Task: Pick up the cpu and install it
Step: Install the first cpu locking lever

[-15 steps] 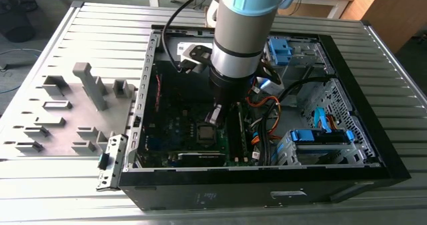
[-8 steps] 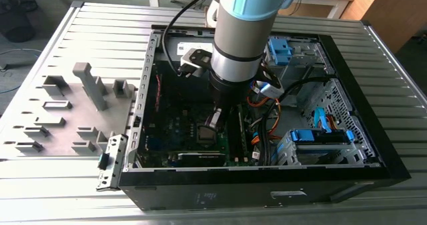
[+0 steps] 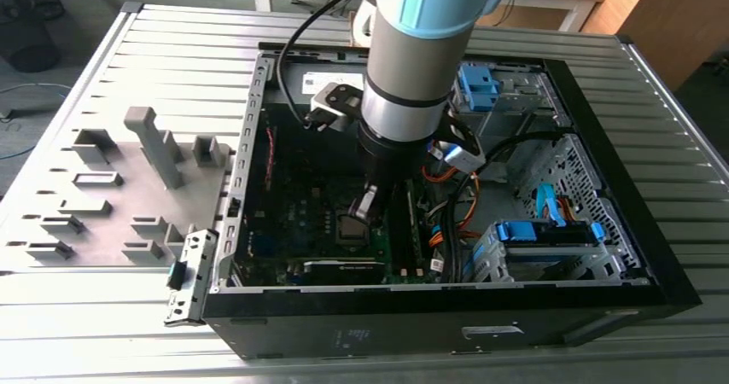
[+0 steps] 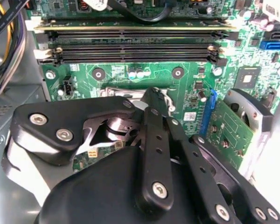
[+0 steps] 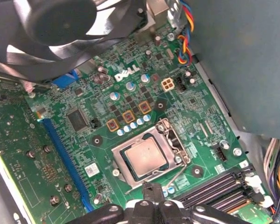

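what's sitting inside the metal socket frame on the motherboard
The small square silvery-grey cpu lies inside the hollow metal socket frame. Its underside and the socket contacts are covered.

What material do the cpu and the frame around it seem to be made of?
The cpu looks like brushed metal on top: a dull, silvery-tan sheen with soft reflections. The socket frame around it appears to be bare steel, brighter and glossier, with sharp highlights on its edges. The motherboard beneath looks like green lacquered circuit board.
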`<state>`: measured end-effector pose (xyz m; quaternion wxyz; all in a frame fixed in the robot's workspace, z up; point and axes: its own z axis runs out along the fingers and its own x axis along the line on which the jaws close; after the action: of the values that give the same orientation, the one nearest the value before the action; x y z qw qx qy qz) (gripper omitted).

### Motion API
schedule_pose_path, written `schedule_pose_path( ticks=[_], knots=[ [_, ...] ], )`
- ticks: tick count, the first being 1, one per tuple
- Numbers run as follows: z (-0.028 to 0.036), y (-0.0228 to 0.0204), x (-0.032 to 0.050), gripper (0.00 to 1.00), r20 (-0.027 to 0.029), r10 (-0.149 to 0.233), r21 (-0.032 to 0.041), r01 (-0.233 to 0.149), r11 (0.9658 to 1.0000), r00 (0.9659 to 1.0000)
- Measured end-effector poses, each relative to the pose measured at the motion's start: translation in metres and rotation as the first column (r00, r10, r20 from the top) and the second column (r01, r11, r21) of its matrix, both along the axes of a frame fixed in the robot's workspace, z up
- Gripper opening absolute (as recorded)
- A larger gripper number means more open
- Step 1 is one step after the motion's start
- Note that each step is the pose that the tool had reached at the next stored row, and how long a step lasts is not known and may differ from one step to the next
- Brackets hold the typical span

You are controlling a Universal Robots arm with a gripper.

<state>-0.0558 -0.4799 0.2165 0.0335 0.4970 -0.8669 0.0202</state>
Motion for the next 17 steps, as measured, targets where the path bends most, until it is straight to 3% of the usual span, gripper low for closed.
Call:
schedule_pose_path(
  ticks=[9, 17],
  knots=[
    [-0.0034, 0.0, 0.001, 0.11, 0.0001, -0.053, -0.0018, 0.053, 0.9986, 0.9986],
    [-0.0068, 0.0005, 0.0009, 0.11, 0.0009, -0.036, -0.0185, 0.036, 0.9992, 0.9994]
  ],
)
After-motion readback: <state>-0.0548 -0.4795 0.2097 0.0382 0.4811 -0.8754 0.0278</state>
